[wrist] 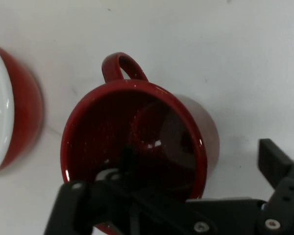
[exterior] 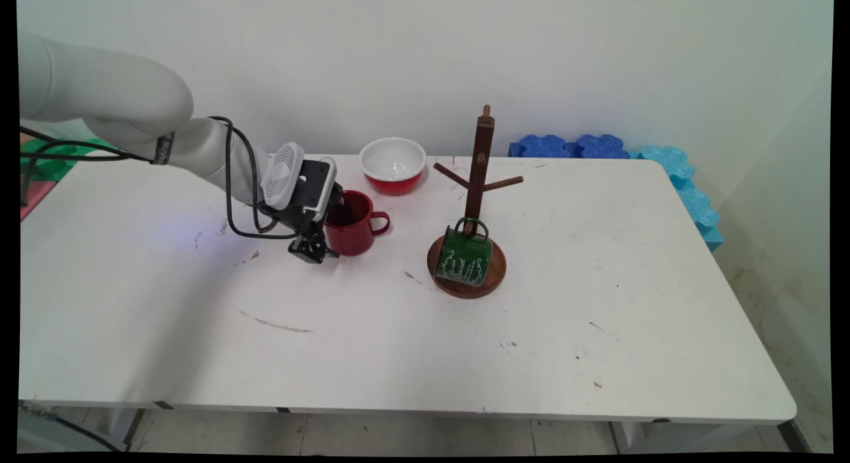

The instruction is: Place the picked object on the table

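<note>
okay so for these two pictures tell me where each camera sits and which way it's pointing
Main view: stands above the table's near side, looking down across it to the wall; the white arm reaches in from the left, its gripper at the red mug.
Hand view: rides on the hand, looking along the gripper into the mug; the black linkage rises from the bottom, one finger inside the mug, the other outside its wall.
Shared: the mug, the gripper and the red bowl.
</note>
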